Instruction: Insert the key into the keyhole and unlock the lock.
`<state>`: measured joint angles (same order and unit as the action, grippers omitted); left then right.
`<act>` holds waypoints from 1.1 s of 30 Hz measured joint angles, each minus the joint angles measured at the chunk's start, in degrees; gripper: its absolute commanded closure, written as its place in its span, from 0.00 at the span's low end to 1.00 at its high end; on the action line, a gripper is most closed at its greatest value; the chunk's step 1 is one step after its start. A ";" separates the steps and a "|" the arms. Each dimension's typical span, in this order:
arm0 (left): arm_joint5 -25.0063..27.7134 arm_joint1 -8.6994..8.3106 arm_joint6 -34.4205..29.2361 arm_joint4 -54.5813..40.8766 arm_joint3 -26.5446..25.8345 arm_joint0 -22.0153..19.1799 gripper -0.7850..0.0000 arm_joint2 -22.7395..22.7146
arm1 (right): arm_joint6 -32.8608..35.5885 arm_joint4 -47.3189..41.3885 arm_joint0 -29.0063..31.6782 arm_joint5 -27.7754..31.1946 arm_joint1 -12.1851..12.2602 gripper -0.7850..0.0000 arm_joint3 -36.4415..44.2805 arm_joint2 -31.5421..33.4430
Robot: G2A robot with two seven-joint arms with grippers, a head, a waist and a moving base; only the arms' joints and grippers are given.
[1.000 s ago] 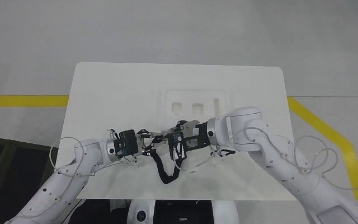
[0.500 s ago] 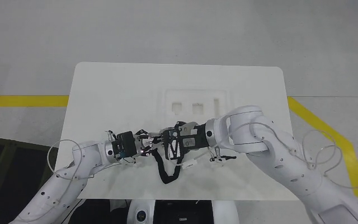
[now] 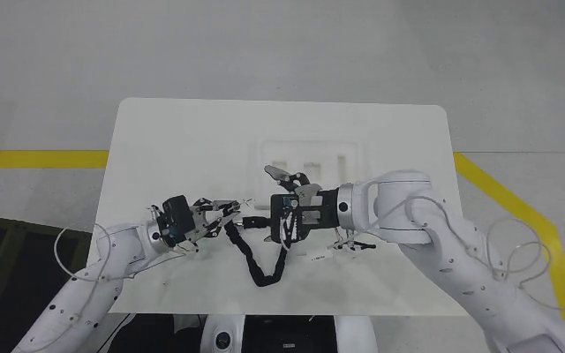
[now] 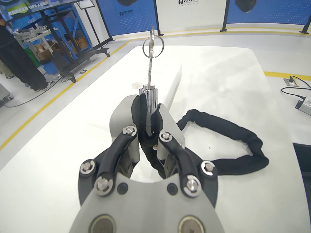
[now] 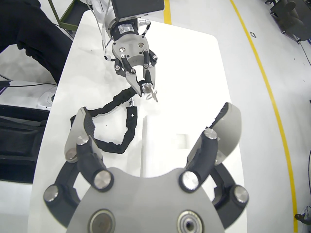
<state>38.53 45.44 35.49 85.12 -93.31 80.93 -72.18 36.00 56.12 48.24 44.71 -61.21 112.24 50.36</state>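
The left arm [image 3: 93, 287] and right arm [image 3: 441, 243] wear glossy white rounded shells, with thin white cables [image 3: 521, 231] looping alongside. The left tool [image 4: 149, 105] and right tool [image 5: 156, 110] share grey metal plates [image 5: 145, 207], black links [image 5: 83, 156], silver screws [image 5: 101, 180] and pale, black-padded fingers [image 5: 232, 124].

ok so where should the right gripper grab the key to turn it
The flat head of the thin silver key, by its ring, approached end-on: only that end sticks out of the chrome lock cylinder, which the left gripper clamps.
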 measured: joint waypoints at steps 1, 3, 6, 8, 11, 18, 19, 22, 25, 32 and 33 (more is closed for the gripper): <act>0.24 -0.24 -0.45 -0.48 0.08 1.02 1.00 -1.38 | -1.43 0.13 1.02 -0.30 0.16 0.00 -0.27 0.75; 0.67 -0.55 -1.17 -1.46 0.31 2.41 1.00 -3.48 | -3.65 -0.14 2.44 -0.68 0.36 0.00 -0.76 1.89; 1.24 -0.93 -3.20 -3.15 0.97 3.83 1.00 -6.60 | -5.25 0.68 4.11 -0.84 0.72 0.00 -1.11 3.51; 1.01 -1.08 -5.12 -4.23 1.45 4.28 1.00 -8.43 | -5.68 1.45 5.15 -1.26 0.94 0.00 -1.09 4.40; 0.51 -1.13 -8.16 -5.80 1.90 4.49 1.00 -10.22 | -6.21 2.22 6.59 -2.11 1.19 0.00 -1.00 5.51; -1.55 -0.58 -17.06 -6.25 2.11 1.72 1.00 -9.33 | -7.32 2.87 9.42 -4.13 1.61 0.00 -0.73 7.66; -2.30 -0.38 -18.53 -5.76 2.13 0.92 1.00 -8.54 | -7.37 2.77 9.85 -4.49 1.66 0.00 -0.75 7.93; -4.37 0.24 -21.80 -4.68 2.68 -1.36 1.00 -6.14 | -7.72 2.65 10.80 -4.96 1.79 0.00 -0.78 8.61; -6.04 0.92 -25.17 -3.10 3.42 -3.79 1.00 -3.36 | -8.11 2.81 11.73 -5.22 1.94 0.00 -0.69 9.37; -7.36 2.35 -31.15 -0.11 3.89 -8.55 0.93 2.13 | -8.71 3.01 13.62 -5.67 2.28 0.00 0.02 11.21; -7.54 2.49 -31.55 0.32 3.88 -8.96 0.76 2.58 | -8.78 3.06 13.78 -5.70 2.31 0.00 0.12 11.36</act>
<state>30.99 47.93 3.94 85.44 -89.43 71.97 -69.60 27.22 59.18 62.03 39.02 -58.90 112.36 61.72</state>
